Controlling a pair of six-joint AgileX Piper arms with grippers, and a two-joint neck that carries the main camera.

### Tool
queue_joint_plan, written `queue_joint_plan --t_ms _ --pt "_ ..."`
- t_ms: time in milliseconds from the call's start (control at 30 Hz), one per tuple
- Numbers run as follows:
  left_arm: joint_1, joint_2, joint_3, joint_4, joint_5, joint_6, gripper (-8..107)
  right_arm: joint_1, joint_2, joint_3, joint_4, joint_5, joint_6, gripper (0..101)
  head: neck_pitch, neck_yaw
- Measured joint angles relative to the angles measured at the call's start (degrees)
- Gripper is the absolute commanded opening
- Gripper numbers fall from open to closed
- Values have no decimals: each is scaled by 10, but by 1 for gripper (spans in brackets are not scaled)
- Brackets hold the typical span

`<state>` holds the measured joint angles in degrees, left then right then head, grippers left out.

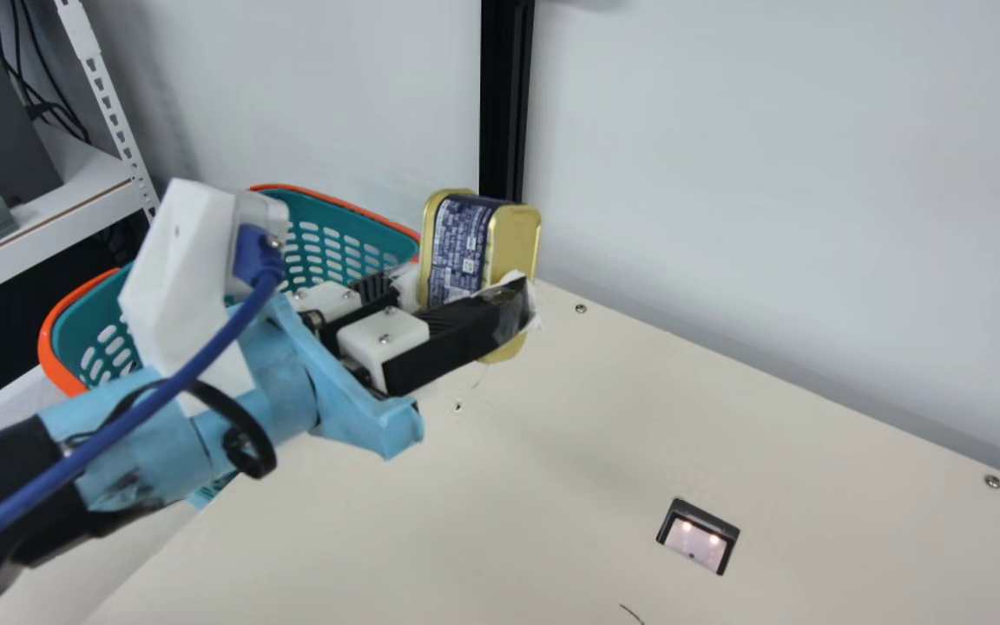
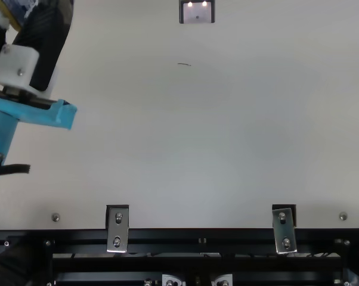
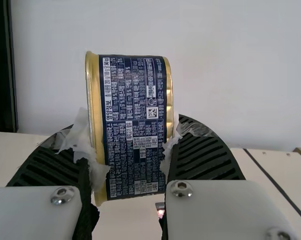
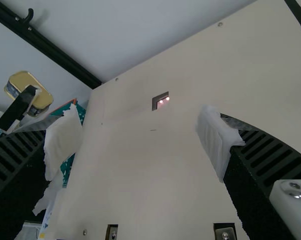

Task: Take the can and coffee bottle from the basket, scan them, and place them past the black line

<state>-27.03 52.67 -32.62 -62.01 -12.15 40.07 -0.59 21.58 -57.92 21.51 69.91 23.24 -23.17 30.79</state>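
In the main view my left gripper [image 1: 470,299] is shut on the gold and dark blue can [image 1: 458,247], above the table beside the basket [image 1: 335,226]. The left wrist view shows the can [image 3: 135,125] upright between the ribbed fingers of my left gripper [image 3: 131,155], its printed side facing the camera. The scanner window [image 1: 698,538] is lit in the table, to the right of the can in the main view. My right gripper [image 4: 140,145] stands open in the right wrist view, nothing between its fingers. No coffee bottle can be made out.
A white shelf [image 1: 40,230] with grey equipment stands at the left behind the basket. The wall rises along the table's back edge, with a black post [image 1: 504,104]. A black line [image 3: 278,185] crosses the table in the left wrist view.
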Motion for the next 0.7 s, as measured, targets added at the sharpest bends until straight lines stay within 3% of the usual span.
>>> queue_joint_plan --t_ms 467,700 --pt "0 0 0 0 0 0 10 0 0 0 0 0 0 101 41 -161" --pt "0 0 0 0 0 0 10 0 0 0 0 0 0 101 47 -232"
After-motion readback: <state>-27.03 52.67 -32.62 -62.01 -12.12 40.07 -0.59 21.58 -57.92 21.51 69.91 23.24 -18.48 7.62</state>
